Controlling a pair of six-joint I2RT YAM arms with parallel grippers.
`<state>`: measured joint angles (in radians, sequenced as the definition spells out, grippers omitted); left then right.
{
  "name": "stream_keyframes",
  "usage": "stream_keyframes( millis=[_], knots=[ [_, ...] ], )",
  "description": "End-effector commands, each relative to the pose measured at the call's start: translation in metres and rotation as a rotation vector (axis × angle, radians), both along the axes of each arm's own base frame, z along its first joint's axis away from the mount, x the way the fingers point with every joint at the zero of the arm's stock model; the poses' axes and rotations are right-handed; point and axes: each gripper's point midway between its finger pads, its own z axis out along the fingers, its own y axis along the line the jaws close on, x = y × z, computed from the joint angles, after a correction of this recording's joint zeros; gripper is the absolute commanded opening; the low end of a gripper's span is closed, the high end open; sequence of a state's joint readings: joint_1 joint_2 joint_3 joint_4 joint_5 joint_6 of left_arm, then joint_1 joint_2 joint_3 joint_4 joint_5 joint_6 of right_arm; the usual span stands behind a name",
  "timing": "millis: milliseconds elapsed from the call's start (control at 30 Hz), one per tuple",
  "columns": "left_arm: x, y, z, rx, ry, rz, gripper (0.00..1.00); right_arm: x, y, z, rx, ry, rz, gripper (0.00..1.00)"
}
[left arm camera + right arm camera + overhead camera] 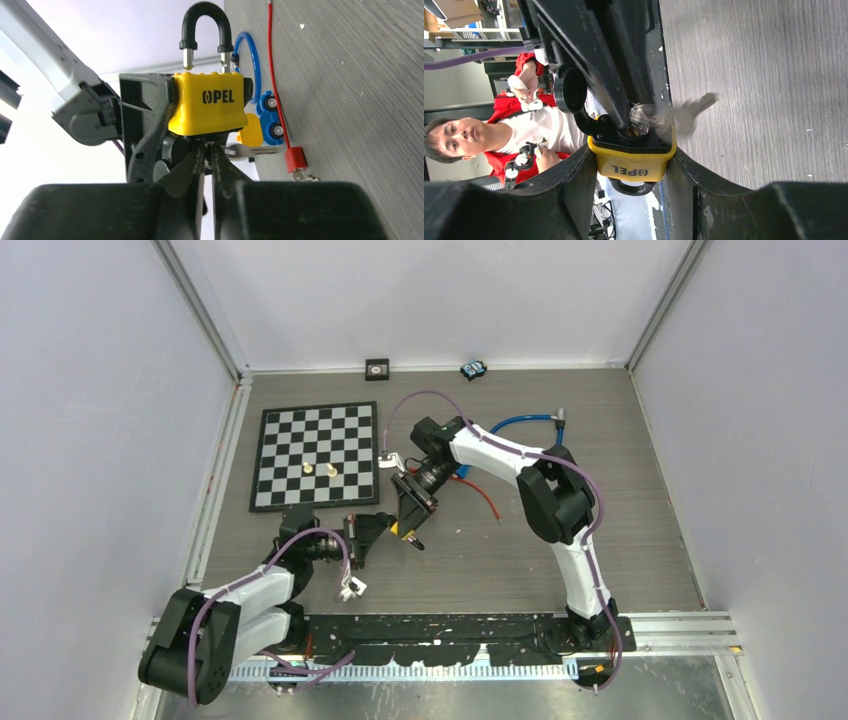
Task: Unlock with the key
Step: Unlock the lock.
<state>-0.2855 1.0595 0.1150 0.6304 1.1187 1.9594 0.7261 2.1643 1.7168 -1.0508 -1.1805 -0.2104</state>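
padlock (207,105) clamped by its sides between the right fingers (574,190), off the table (600,540), one leg of the shackle (205,20) popped free; left fingers (187,167) clenched on the key (636,131) in the keyhole under it. Risk: left fingers pulling off-axis binds the key or drags the padlock out of the right fingers' grip, and the spare key (689,112) dangling beside them could snag

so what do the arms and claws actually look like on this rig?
The left arm and right arm both have white link shells, black joint housings and a purple cable looped alongside. Left claw and right claw: plain black, angular fingers.
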Motion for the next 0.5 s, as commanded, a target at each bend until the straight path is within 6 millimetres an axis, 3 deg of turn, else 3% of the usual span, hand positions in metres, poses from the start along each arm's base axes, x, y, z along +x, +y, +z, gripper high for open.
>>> stream_keyframes(
  millis=[0,100,233,300,467],
  knots=[
    [0.031,0.008,0.042,-0.090,-0.056,0.149,0.20,-0.027,0.008,0.065,0.157,0.003,0.055,0.00],
    [0.038,0.013,0.031,-0.091,0.054,0.204,0.46,-0.018,0.001,0.067,0.141,-0.051,0.028,0.00],
    [0.043,0.019,0.008,-0.056,0.191,0.261,0.91,-0.010,-0.009,0.070,0.119,-0.131,0.014,0.00],
    [0.046,0.022,0.000,-0.053,0.256,0.296,0.98,-0.007,-0.015,0.068,0.099,-0.173,0.012,0.00],
    [0.051,0.029,-0.007,-0.117,0.448,0.379,1.00,0.001,-0.036,0.056,0.020,-0.316,0.034,0.00]
  ],
)
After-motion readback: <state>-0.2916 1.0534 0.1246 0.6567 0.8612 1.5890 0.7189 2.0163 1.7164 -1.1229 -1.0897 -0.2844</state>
